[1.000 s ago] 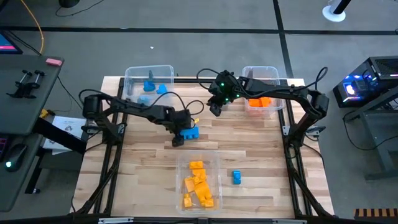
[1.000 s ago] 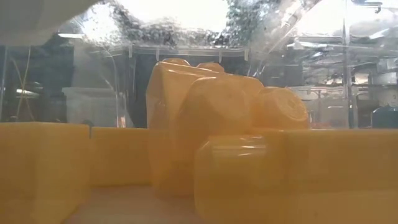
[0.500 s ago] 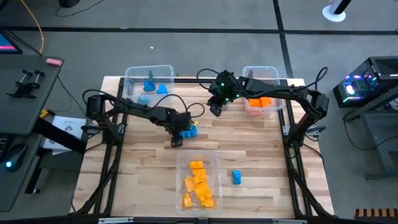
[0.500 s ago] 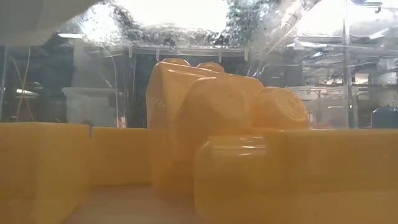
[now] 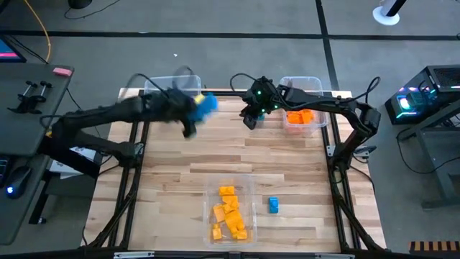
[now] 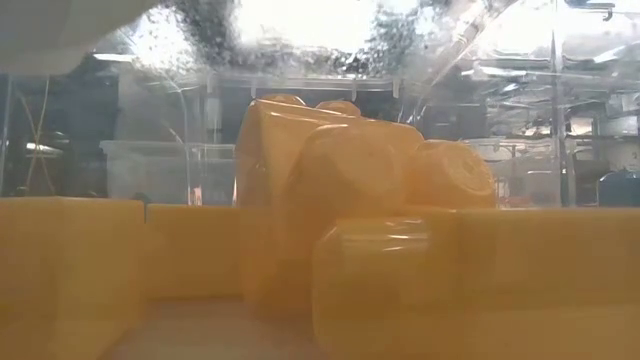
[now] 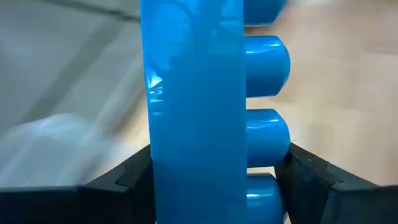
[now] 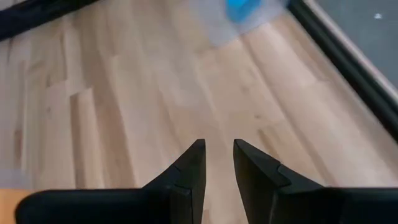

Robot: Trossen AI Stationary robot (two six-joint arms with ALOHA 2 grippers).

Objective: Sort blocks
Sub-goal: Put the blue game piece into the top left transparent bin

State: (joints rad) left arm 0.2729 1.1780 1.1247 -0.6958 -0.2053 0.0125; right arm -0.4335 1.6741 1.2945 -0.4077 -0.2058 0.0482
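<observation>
My left gripper (image 5: 200,109) is raised near the table's far left and is shut on a blue block (image 5: 208,105), a row of studded bricks that fills the left wrist view (image 7: 193,93). It hangs beside the clear bin (image 5: 154,88) that holds blue blocks. My right gripper (image 5: 250,121) hovers at the far middle, its fingers (image 8: 186,168) a narrow gap apart with nothing between them. A lone blue block (image 5: 273,205) lies flat on the wood at the near right. My left gripper pinches the blue block between its two fingers. One finger is on the smooth underside (image 7: 155,171) and the other on the studded face (image 7: 267,149), near one end. The fingers slant down from the table's left. The block is lifted clear of the table.
A clear bin (image 5: 316,85) with orange blocks (image 5: 300,117) stands at the far right. Another bin (image 5: 248,188) at the near middle holds several yellow-orange blocks (image 5: 228,212), and these (image 6: 340,220) block the low view. Bare wood lies between the bins.
My left gripper has risen quickly from the table's middle and swung toward the far left edge and the blue bin. It carries the blue block, which was on the wood and now hangs clear of it.
</observation>
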